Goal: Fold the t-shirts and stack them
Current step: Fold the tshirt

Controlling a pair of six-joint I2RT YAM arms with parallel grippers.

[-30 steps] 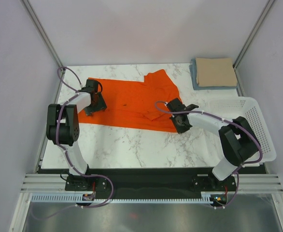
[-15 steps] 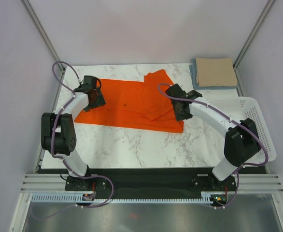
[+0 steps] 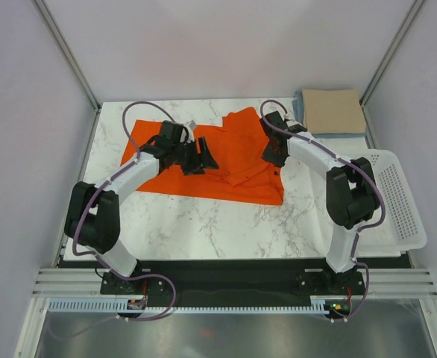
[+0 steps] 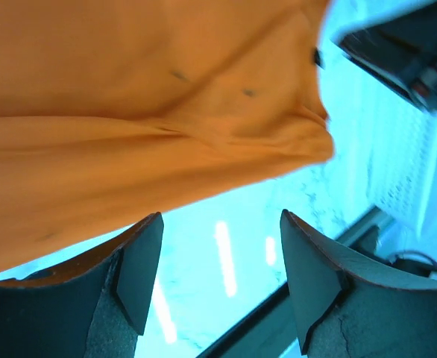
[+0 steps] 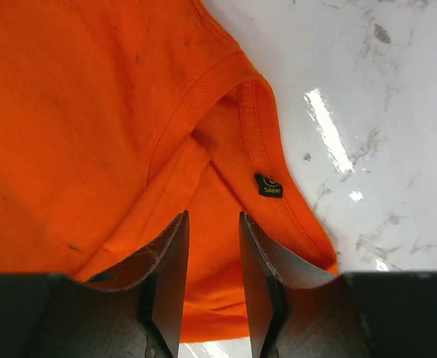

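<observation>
The bright orange t-shirt (image 3: 233,175) lies spread on the marble table with its right part folded over. My left gripper (image 3: 203,160) hovers over the shirt's middle, open and empty. In the left wrist view it (image 4: 220,224) has only table between its fingers, and the shirt (image 4: 129,112) lies beyond them. My right gripper (image 3: 272,153) is over the shirt's right edge, open. In the right wrist view it (image 5: 213,220) stands over the collar (image 5: 226,82) and its black label (image 5: 268,186). The tan-beige t-shirt (image 3: 332,110) lies folded on the light blue one (image 3: 302,119) at the back right.
A white perforated basket (image 3: 401,194) stands at the table's right edge, just right of the right arm. Purple cables loop above both arms. Grey walls and metal posts enclose the back and the sides of the table.
My left gripper swung right from the shirt's left edge to over its middle. My right gripper moved back from the shirt's front right part to the collar area.
</observation>
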